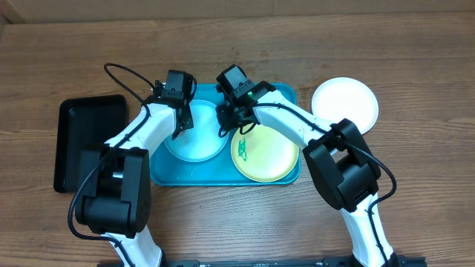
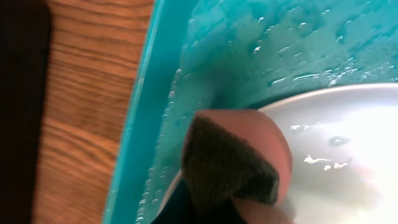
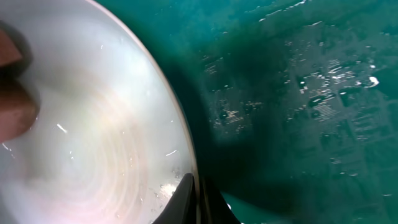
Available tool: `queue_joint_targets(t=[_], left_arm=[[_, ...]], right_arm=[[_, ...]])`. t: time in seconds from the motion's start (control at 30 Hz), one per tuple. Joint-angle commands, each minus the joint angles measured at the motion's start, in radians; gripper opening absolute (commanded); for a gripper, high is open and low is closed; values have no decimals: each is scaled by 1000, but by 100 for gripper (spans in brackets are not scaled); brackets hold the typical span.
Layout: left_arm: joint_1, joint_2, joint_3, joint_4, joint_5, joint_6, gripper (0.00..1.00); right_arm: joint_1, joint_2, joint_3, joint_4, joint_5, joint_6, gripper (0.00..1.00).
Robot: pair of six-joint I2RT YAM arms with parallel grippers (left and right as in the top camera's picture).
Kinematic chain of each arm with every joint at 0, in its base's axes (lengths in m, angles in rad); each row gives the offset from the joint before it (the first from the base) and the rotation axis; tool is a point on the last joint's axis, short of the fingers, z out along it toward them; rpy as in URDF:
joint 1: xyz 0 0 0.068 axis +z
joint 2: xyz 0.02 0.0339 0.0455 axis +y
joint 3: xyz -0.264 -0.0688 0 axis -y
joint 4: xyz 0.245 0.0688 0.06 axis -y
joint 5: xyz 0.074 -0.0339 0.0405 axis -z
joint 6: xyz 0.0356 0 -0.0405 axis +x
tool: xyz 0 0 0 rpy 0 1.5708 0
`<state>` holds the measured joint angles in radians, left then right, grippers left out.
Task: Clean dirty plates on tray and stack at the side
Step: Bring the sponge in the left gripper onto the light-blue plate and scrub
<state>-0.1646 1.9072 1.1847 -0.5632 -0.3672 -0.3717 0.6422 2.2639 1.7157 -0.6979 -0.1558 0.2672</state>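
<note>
- The left arm (image 1: 137, 130) is made of rounded white tubes linked by black joints, with a bulky black housing near its base.
- The right arm (image 1: 289, 119) has the same white shells and black joints.
- A thin black cable (image 1: 122, 74) loops off the left arm.
- The left gripper (image 1: 178, 132) and right gripper (image 1: 225, 132) are black under boxy black heads.
- A small green light (image 1: 252, 93) shows on the right one.

We look down on a brown wood-grain table (image 1: 237, 37). Three things lie directly on its surface. A large turquoise-blue rectangular plastic tray (image 1: 200, 172) sits in the middle. A smaller black rectangular plastic tray (image 1: 78, 141) lies just beside it on our left, apart from it. A round white plastic plate (image 1: 344, 104) rests on the bare wood near the blue tray's far right corner.
</note>
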Motion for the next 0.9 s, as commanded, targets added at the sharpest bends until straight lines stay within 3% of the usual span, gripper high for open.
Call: queue_joint_targets(t=[0.0,0.27,0.37,0.53,0.87], left_arm=[[20,-38,71,-37,-106,42,4],[19,-87,90,-47,542,43,4],[8,-69,71,-69,642,44,4],[-2,-28,7,-73,596,48,4],[1,-21,-2,-135,98,51,4]], right_arm=[[-15,-27,6,-16,42,-5,4],[-15,-27,6,-13,42,-5,4],[-15,-27,6,-3,42,-5,4],[-15,-27,6,-1,42,-5,4],[-15,-27,6,0,42,-6,4]])
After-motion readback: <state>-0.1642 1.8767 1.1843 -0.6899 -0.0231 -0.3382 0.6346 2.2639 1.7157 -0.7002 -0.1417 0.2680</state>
